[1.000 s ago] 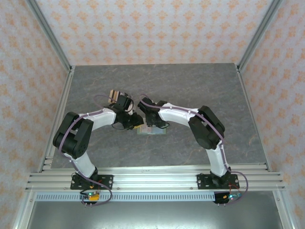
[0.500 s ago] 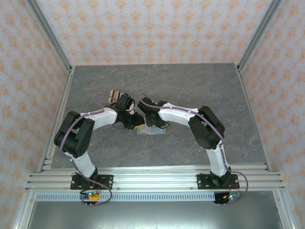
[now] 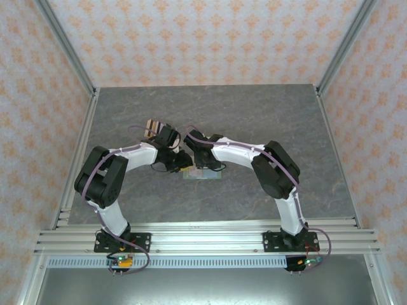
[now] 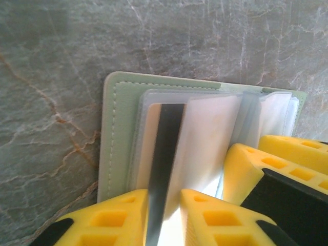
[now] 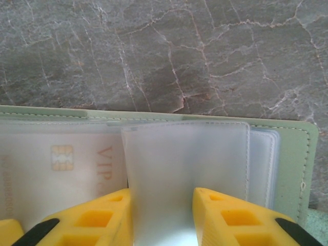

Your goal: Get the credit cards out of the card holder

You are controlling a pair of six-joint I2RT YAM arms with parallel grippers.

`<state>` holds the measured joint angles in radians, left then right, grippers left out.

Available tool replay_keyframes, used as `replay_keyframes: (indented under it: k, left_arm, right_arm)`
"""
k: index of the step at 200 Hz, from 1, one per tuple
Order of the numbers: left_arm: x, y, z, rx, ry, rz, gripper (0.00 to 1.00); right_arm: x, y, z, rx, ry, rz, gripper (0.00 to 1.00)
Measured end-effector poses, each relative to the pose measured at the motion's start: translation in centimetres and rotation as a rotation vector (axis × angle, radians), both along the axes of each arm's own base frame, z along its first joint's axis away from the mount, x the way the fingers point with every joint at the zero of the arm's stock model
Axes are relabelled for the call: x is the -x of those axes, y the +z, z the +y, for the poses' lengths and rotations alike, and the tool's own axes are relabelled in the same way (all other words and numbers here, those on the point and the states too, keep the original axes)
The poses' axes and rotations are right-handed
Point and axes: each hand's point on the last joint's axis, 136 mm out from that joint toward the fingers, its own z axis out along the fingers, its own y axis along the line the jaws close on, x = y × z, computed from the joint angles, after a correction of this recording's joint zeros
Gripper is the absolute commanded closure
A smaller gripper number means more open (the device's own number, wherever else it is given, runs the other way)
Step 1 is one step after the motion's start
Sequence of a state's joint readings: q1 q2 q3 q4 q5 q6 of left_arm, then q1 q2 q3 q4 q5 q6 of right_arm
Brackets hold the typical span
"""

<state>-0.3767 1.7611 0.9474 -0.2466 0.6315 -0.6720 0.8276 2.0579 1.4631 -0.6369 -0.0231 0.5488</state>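
Holder (image 4: 119, 133): sage-green, open flat at table centre, clear sleeves lifted. Pale VIP card (image 5: 61, 164) in one sleeve. Dark-striped card (image 4: 166, 148) beneath parted left gripper (image 4: 164, 219) fingers. Right gripper (image 5: 161, 215) jaws part open over clear sleeve (image 5: 184, 159). Both arms bent inward, wrists meeting over holder. Striped object just up-left of holder. Grey marble table (image 3: 273, 114); orange-patterned walls (image 3: 203, 38).
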Motion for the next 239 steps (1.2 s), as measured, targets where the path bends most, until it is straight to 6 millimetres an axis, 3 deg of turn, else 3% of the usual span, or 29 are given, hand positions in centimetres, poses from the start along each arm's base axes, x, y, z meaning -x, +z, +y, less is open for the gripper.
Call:
replay_keyframes:
  k: [58,88,116,144,181,211,239]
  left_arm:
    - [0.2,0.2,-0.7,0.026,-0.020,0.003,0.81]
    - [0.3,0.3,-0.9,0.038,-0.024,0.006,0.78]
    - [-0.1,1.1,-1.8,0.094,-0.034,-0.013,0.75]
    - [-0.6,2.1,-3.1,0.159,-0.036,-0.037,0.69]
    - [-0.3,3.3,-5.6,0.219,-0.074,-0.058,0.59]
    - [0.0,4.8,-8.1,0.259,-0.122,-0.081,0.55]
    - [-0.2,4.5,-8.7,0.264,-0.127,-0.071,0.53]
  right_arm:
    - [0.0,0.0,0.0,-0.012,-0.002,0.005,0.66]
    - [0.0,0.3,0.0,-0.063,-0.018,0.013,0.61]
    - [0.5,1.0,-1.4,-0.114,-0.056,0.033,0.58]
    - [0.6,3.6,-3.2,-0.180,-0.115,0.009,0.56]
    - [0.3,7.9,-4.3,-0.268,-0.158,-0.092,0.56]
    - [0.5,8.8,-5.9,-0.266,-0.205,-0.143,0.56]
    - [0.5,9.2,-7.2,-0.255,-0.241,-0.177,0.56]
